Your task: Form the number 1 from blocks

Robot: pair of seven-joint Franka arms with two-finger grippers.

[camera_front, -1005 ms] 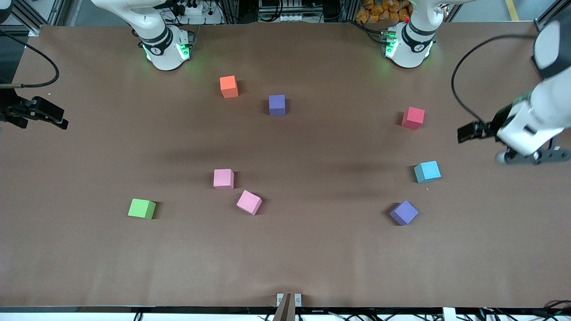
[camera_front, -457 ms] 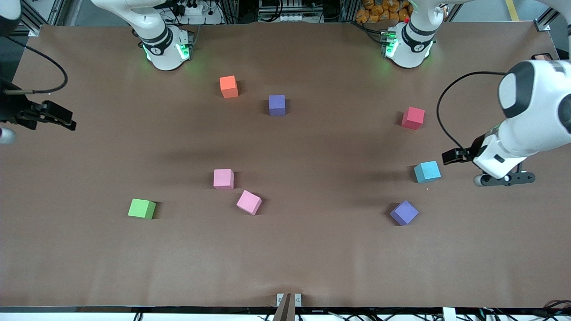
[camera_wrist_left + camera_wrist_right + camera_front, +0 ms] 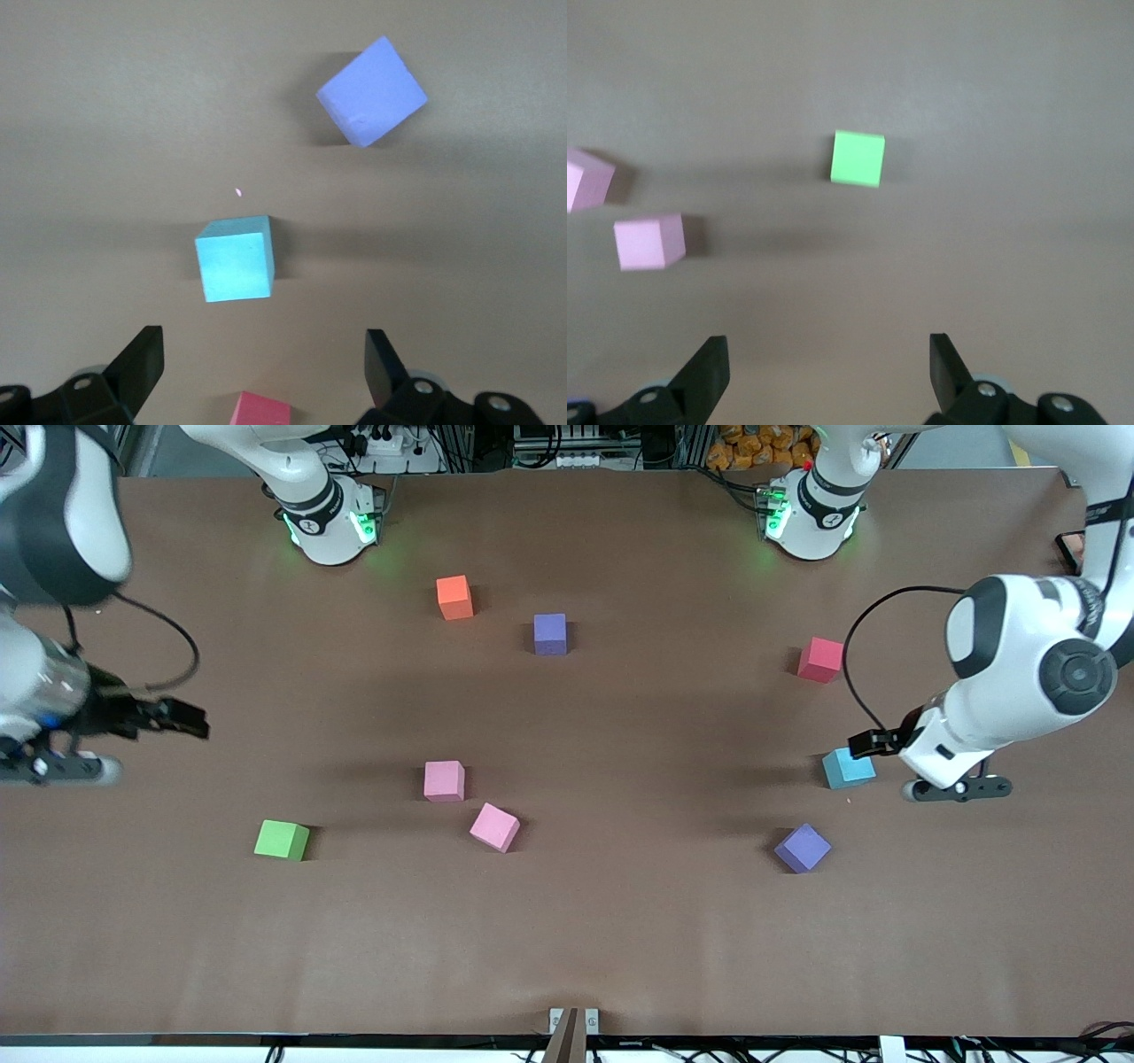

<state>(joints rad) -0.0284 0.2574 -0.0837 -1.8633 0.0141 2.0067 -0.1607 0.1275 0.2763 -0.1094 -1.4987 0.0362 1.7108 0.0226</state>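
Matte foam blocks (image 3: 849, 768): 8 scattered cubes, none touching | left gripper (image 3: 264, 365) fingers open | right gripper (image 3: 829, 367) fingers open

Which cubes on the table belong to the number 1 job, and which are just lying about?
For the job:
cyan cube, beside the open left gripper
two purple cubes
green cube, ahead of the open right gripper
two pink cubes

Lying about:
orange cube
red cube
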